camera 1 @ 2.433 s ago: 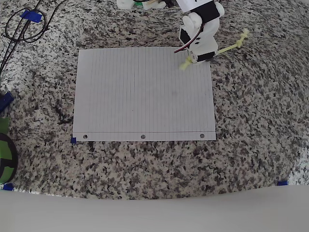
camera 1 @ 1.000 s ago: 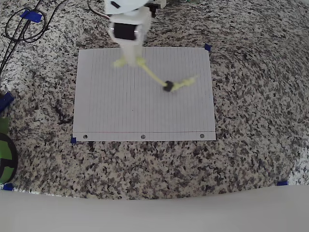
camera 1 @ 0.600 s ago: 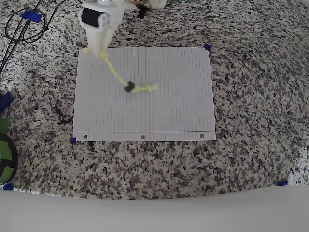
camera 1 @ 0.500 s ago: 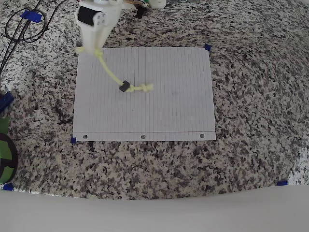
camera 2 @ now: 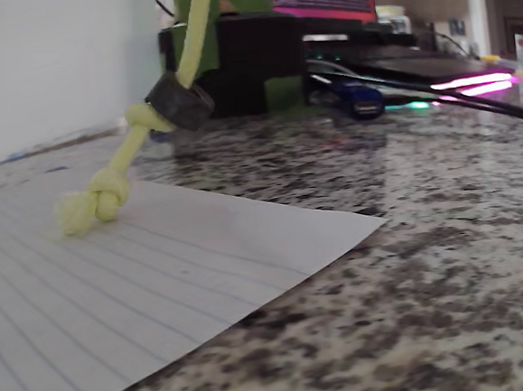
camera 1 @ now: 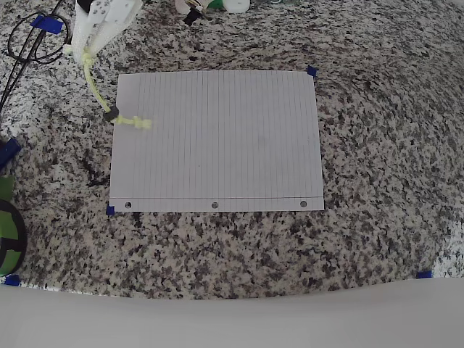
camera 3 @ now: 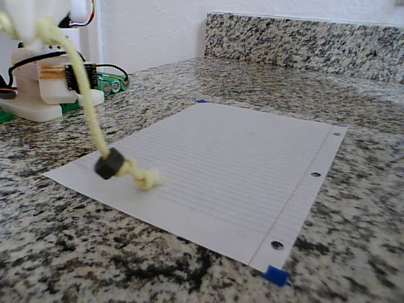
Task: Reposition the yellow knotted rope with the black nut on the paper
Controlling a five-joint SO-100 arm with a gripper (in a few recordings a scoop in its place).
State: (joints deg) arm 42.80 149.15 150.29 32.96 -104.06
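My white gripper (camera 1: pixel 82 49) hangs over the granite just beyond the paper's far left corner, shut on the upper end of the yellow knotted rope (camera 1: pixel 93 85). The rope slants down to the black nut (camera 1: pixel 110 114), which sits low at the paper's left edge. Past the nut, the rope's knotted end (camera 1: pixel 138 123) trails onto the white lined paper (camera 1: pixel 217 145). In the wrist view the rope (camera 2: pixel 192 24) drops to the nut (camera 2: pixel 179 102), and the knot (camera 2: pixel 92 202) rests on the paper (camera 2: pixel 160 285). The fixed view shows the gripper (camera 3: pixel 25 25), rope (camera 3: pixel 85 107), nut (camera 3: pixel 109 164) and paper (camera 3: pixel 240 158).
Black cables (camera 1: pixel 29 43) coil on the granite counter at the far left. A green and black object (camera 1: pixel 7 235) sits at the left edge. Blue tape marks (camera 1: pixel 312 71) dot the counter. The arm's white base (camera 3: pixel 44 88) stands behind the paper.
The gripper has swept from the paper's far right corner to beyond its far left corner, dragging the rope and nut across the sheet to its left edge.
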